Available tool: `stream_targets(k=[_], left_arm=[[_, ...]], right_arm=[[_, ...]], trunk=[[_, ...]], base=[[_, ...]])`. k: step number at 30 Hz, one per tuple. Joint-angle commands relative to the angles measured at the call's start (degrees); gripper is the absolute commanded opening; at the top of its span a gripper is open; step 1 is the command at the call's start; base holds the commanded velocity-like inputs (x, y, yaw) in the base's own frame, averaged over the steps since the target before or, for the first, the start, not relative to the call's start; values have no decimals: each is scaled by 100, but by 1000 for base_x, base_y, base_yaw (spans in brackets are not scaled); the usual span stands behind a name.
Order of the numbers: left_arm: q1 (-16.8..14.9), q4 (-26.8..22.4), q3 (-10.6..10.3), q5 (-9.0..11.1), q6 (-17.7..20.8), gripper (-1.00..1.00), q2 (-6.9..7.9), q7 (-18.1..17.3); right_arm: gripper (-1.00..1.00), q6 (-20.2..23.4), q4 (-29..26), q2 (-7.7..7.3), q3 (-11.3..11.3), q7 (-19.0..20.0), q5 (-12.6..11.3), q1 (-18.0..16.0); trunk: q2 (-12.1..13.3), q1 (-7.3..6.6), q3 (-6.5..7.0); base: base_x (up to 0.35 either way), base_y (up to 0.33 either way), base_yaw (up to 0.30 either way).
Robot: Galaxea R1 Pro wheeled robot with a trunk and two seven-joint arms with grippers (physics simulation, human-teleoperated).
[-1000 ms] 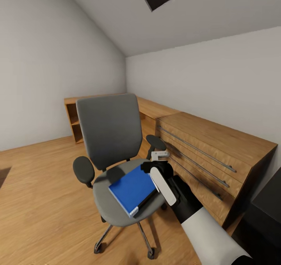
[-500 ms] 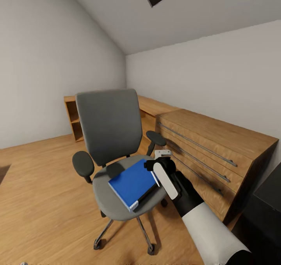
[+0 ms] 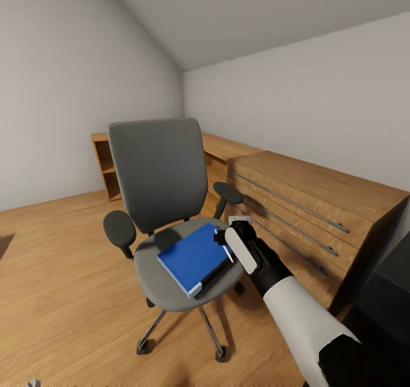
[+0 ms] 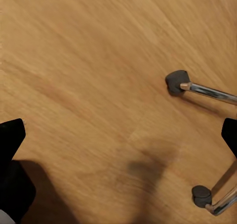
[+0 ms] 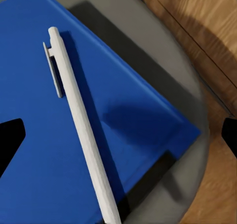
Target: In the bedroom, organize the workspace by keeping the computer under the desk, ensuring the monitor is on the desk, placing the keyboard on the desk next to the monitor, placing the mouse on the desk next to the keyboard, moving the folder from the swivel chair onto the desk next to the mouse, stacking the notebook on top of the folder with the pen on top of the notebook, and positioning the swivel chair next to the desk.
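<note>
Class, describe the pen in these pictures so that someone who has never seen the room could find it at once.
Find the grey swivel chair beside the long wooden dresser. On its seat lies a bright blue folder over a black notebook. The pen is the slim white stick with a clip lying on the folder's blue cover, the one pale, thin thing there.

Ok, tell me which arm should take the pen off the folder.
Right. The right gripper hovers open directly over the pen lying on the folder; the left gripper faces bare floor by the swivel chair casters.
</note>
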Motion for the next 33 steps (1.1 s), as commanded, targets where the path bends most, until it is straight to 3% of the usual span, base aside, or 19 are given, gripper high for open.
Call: stream_targets(k=[1, 5, 33], left_arm=[[-1, -13, 7, 61, 12, 100, -3, 51], [-1, -20, 5, 61, 11, 100, -4, 51], [39, -8, 16, -12, -61, 100, -2, 66]], right_arm=[[100, -52, 57, 0, 16, -43, -94, -35], [100, -242, 200, 3, 27, 27, -180, -102], [100, -391, 299, -12, 39, 83, -237, -143]], trunk=[[-4, 1, -36], [-9, 9, -124], [-9, 9, -139]], base=[[0, 0, 0], [0, 0, 0], [0, 0, 0]])
